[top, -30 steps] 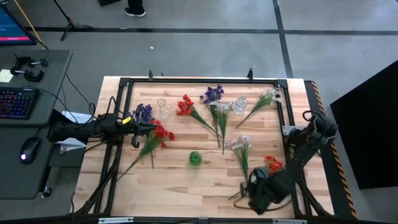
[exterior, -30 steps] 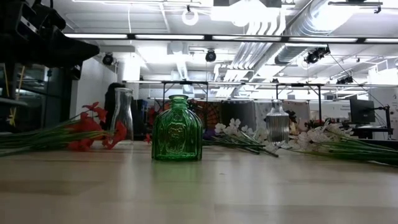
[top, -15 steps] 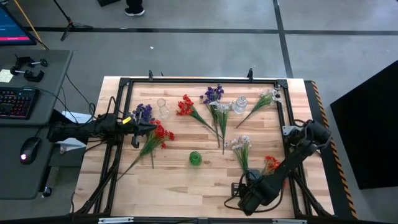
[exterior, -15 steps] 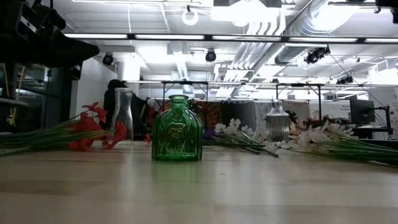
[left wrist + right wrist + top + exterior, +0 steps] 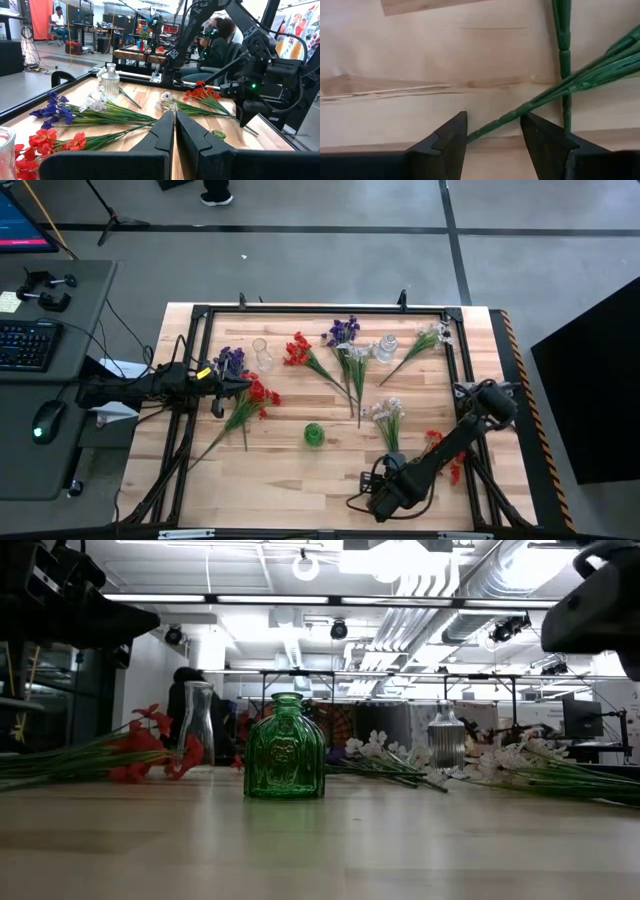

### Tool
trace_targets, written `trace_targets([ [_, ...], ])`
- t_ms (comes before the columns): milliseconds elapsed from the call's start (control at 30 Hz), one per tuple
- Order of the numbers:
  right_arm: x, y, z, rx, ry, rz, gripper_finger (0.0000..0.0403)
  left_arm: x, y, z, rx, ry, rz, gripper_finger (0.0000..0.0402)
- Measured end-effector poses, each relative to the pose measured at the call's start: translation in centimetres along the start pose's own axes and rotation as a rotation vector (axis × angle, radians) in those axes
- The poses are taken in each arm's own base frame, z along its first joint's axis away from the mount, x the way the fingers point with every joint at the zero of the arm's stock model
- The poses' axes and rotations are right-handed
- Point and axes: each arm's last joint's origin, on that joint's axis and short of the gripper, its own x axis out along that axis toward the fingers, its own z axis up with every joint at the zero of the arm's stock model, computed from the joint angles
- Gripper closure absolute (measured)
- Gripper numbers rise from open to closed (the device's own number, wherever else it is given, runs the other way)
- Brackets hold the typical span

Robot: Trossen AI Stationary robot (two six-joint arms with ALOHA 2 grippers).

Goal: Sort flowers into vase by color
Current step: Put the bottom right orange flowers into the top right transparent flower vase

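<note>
A: Two dark grippers are at work over the pale wooden table [image 5: 290, 480]. The right gripper [image 5: 492, 132] points down near the table's 5 o'clock edge with its two black fingers [image 5: 445, 142] spread apart. A thin green stem [image 5: 540, 102] runs between them, but they do not clamp it.

B: And the left gripper [image 5: 174, 131]?

A: It sits at about 9 o'clock, beside a red-bloomed spray [image 5: 252, 397] and a purple one [image 5: 229, 360]. Its jaws are pressed together with nothing between them.

B: What about the containers?

A: The small green glass bottle [image 5: 285, 747] stands upright near the table's centre, nothing in it. A tall clear glass vase [image 5: 199, 722] stands toward 11 o'clock and a ribbed clear bottle [image 5: 446, 736] toward 1 o'clock; neither visibly holds a stem.

B: So where are the flowers?

A: All lie flat on the wood: red [image 5: 298, 350], purple [image 5: 343, 331] and white sprays [image 5: 432, 337] across the far half, a white one [image 5: 386, 412] at 4 o'clock, and a red one [image 5: 438, 444] beside the right arm.
</note>
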Motion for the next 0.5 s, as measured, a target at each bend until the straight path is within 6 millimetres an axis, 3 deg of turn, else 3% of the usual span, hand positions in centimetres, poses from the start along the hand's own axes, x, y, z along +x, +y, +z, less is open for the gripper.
trace_targets([
  [300,0.27,0.36,0.56,-0.032,-0.013,-0.031,0.0239,0.00,0.00,0.00,0.000,0.000,0.000,0.0396],
  [500,0.33,0.47,0.89,-0.053,-0.021,-0.047,0.0339,0.00,0.00,0.00,0.000,0.000,0.000,0.0396],
])
